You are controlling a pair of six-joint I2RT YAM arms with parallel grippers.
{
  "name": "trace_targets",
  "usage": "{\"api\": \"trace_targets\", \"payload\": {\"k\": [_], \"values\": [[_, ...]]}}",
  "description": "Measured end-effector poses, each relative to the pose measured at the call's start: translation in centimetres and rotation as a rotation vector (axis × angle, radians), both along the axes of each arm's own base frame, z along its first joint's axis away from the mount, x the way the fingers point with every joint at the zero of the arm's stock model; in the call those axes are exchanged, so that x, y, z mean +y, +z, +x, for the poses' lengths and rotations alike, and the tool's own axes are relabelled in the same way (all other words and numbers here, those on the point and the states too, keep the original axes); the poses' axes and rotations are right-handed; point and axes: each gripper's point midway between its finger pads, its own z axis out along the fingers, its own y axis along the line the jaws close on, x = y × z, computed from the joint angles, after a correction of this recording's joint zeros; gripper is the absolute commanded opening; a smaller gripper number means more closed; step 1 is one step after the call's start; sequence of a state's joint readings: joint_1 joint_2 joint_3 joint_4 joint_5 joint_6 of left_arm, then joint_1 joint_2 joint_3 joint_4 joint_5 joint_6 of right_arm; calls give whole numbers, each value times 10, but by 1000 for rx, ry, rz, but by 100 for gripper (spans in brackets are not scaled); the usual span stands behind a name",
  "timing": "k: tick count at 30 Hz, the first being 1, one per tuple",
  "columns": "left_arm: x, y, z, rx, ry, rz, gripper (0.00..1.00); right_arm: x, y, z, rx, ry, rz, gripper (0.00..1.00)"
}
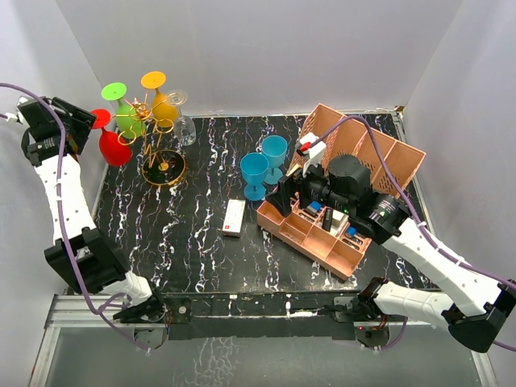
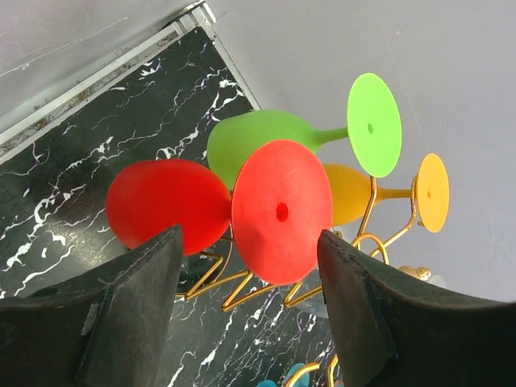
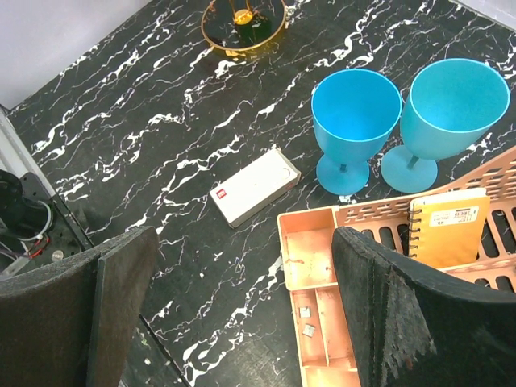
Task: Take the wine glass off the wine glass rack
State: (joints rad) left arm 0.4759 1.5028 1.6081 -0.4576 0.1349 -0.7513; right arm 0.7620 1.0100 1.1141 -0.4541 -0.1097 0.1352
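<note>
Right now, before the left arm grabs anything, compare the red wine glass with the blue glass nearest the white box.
Colour: the red wine glass is red, the blue glass sky blue.
Pose: the red wine glass hangs tilted from the gold rack; the blue glass stands upright on the table.
Place: the red one is far left, the blue one mid-table.
Both are opaque stemmed goblets.

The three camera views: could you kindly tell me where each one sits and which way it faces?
Top external: above and behind, looking down on the table; both arms show.
Left wrist: on the left wrist, facing the red wine glass on the gold rack; its own fingers show.
Right wrist: on the right wrist, looking down at two blue glasses and a white box; its fingers show.
Shared: top and right wrist both see the blue glasses.
</note>
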Motion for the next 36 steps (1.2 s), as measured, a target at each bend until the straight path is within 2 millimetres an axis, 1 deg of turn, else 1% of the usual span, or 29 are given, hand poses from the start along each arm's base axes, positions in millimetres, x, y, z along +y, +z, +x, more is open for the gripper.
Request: {"api": "trace_targets", "payload": {"k": [5,9,14,21,36], "values": [[3,-5,8,-3,-11,2,57,1,4,1,-16,3,12,99],[4,-11,15,0,-22,1,52,1,-1,1,-11,3,7,99],[6,-22,22,15,-33,-11,44,1,0,1,-14,3,10,99],[6,-18,25,-4,-43,-5,28,2,1,1,-16,3,12,99],[7,5,28,-48,-53,30,9,1,1,1,-18,3,13,99]]}}
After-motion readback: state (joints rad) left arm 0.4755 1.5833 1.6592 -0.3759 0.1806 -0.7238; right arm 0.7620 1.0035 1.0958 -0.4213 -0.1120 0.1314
